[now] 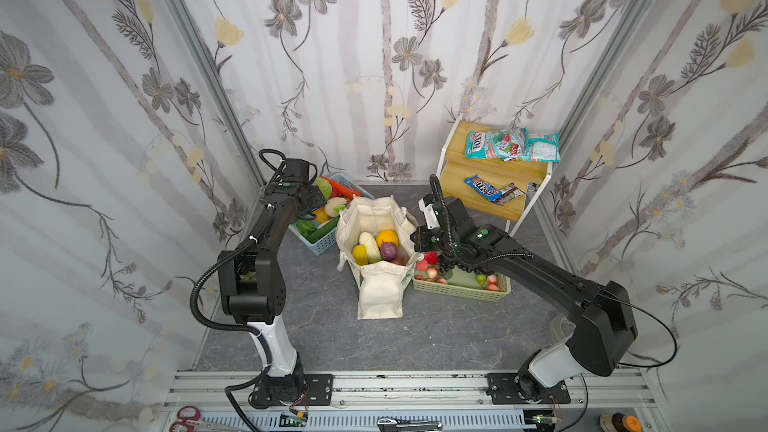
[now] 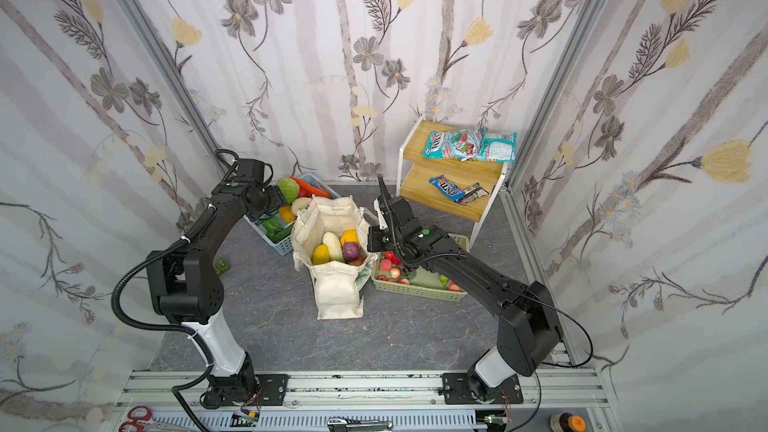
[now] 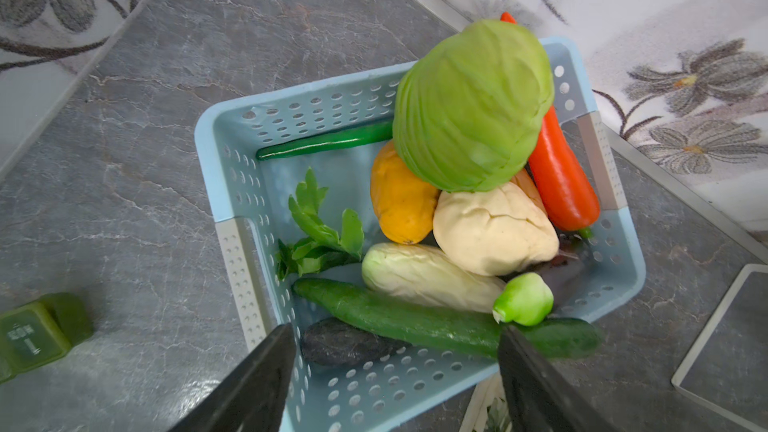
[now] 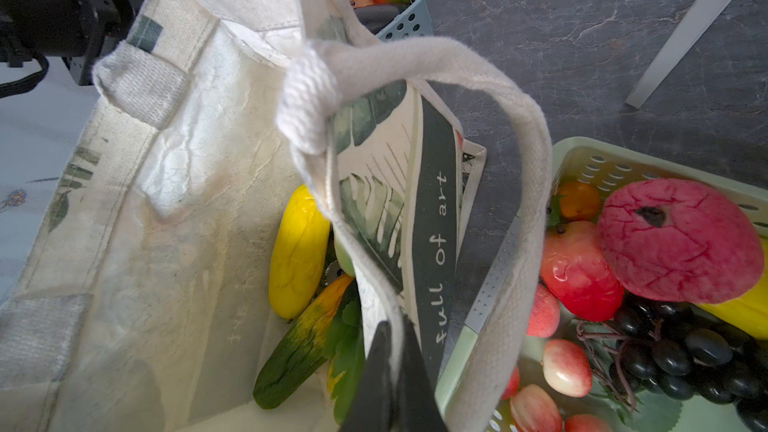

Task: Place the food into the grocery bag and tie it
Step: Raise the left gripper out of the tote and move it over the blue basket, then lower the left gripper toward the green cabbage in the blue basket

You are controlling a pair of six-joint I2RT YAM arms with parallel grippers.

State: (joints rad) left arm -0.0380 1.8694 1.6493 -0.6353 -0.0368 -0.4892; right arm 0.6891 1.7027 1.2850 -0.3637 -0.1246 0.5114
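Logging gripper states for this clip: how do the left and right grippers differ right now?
The left gripper stands open and empty; the right gripper is shut, pinching the cream rim of the grocery bag. The left gripper hangs over the blue basket; the right gripper sits at the bag's edge, beside the pale green basket. Shared: both are black; neither holds food.

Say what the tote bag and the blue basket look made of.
Tote bag: woven cream canvas, matte; coarse weave shows on its handle. Its inside looks shinier, perhaps coated. Blue basket: moulded plastic, smooth, faintly glossy, rows of holes in its walls.
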